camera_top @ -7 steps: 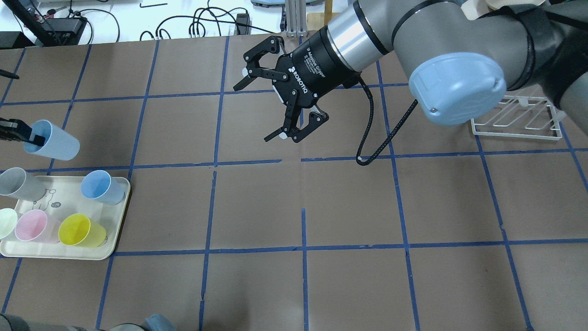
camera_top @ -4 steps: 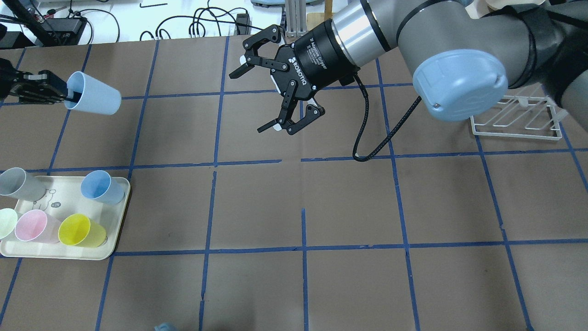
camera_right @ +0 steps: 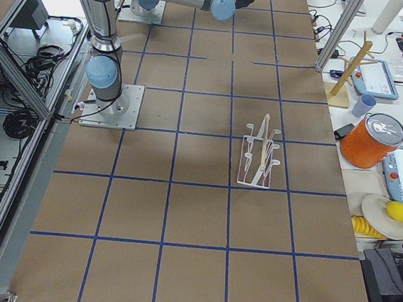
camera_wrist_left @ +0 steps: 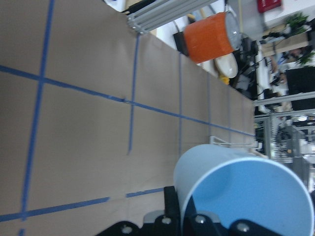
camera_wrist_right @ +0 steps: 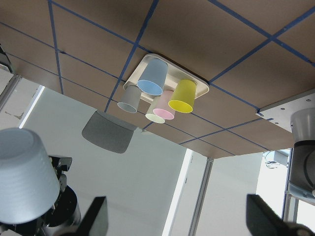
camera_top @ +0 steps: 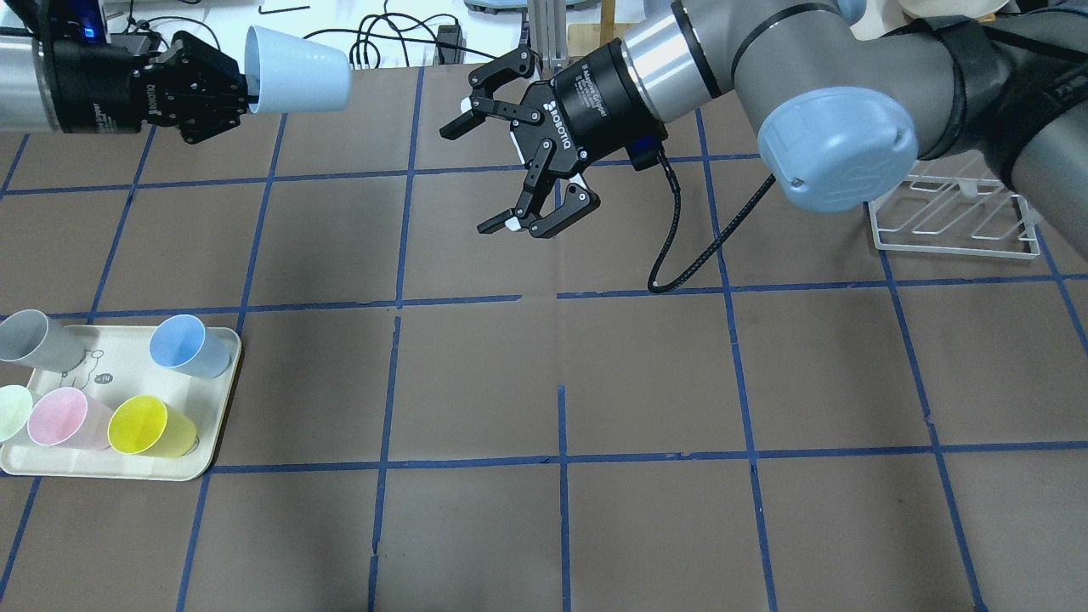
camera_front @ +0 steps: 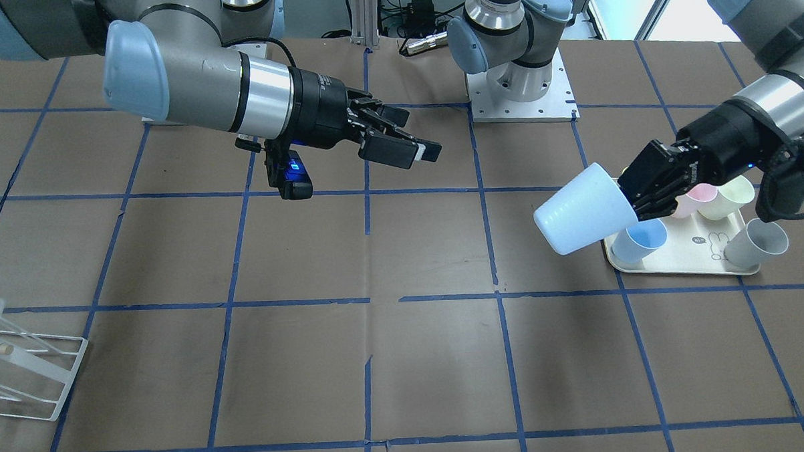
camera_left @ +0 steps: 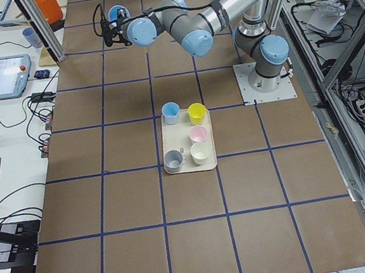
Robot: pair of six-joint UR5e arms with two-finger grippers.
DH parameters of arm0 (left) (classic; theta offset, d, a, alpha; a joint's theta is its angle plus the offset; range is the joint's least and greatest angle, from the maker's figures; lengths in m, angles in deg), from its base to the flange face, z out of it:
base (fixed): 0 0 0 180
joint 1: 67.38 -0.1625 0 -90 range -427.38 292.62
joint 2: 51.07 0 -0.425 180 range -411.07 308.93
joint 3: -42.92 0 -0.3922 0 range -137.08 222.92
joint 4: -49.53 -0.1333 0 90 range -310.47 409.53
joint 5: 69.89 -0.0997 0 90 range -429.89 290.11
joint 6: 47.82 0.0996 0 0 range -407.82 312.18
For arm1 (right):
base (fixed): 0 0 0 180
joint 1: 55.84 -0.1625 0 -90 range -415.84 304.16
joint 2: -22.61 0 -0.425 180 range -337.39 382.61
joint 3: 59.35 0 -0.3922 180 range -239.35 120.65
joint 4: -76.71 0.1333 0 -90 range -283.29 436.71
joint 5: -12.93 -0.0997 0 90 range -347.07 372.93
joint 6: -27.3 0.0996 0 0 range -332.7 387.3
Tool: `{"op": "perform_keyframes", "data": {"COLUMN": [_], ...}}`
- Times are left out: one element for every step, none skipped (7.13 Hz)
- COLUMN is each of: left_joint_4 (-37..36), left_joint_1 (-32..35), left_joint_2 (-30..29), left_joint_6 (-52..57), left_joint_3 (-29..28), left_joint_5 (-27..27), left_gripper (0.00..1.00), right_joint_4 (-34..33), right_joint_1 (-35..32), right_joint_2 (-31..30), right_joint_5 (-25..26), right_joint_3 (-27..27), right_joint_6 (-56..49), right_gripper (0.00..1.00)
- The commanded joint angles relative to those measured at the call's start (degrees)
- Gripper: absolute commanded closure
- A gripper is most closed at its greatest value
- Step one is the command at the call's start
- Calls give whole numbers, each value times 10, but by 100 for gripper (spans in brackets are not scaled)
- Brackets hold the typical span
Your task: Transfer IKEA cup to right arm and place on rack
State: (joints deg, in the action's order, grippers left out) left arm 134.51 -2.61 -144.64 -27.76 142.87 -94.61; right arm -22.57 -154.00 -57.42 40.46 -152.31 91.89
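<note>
My left gripper (camera_top: 240,82) is shut on the rim of the pale blue IKEA cup (camera_top: 299,58) and holds it on its side, high above the table's far left, base pointing toward my right gripper. The front view shows the cup (camera_front: 582,209) in the left gripper (camera_front: 641,192); it also shows at the lower right of the left wrist view (camera_wrist_left: 246,191). My right gripper (camera_top: 483,176) is open and empty, hanging mid-table with its jaws facing the cup. The right wrist view shows the cup's base (camera_wrist_right: 24,179). The white wire rack (camera_top: 952,223) stands at the far right.
A cream tray (camera_top: 110,357) at the near left holds a second pale blue cup (camera_top: 189,346), a yellow cup (camera_top: 149,427), a pink cup (camera_top: 61,418), a grey cup (camera_top: 34,338) and a pale green cup (camera_top: 10,412). Cables and devices lie beyond the far edge.
My left arm has carried the cup up from beside the tray to the far edge and to the right, toward the right gripper. The right gripper shifted slightly and stayed open.
</note>
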Motion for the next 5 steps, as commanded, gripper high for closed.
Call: {"op": "perform_keyframes", "data": {"left_joint_4": [-5,-9,-23,-68,-121], "left_joint_1": [26,26,27,37,54], "left_joint_2": [29,47,61,65,66], "left_joint_6": [-19,-19,-17,-20,-47], "left_joint_3": [37,64,87,110,134], "left_joint_5": [95,131,151,158,158], "left_gripper": [100,100,100,100,100], "right_joint_4": [1,1,4,3,1], "right_joint_1": [21,43,66,68,68], "right_joint_2": [8,5,2,2,2], "right_joint_5": [-14,-15,-14,-23,-39], "right_joint_3": [7,8,9,9,9], "right_joint_6": [15,15,15,16,34], "right_gripper": [0,0,0,0,0]}}
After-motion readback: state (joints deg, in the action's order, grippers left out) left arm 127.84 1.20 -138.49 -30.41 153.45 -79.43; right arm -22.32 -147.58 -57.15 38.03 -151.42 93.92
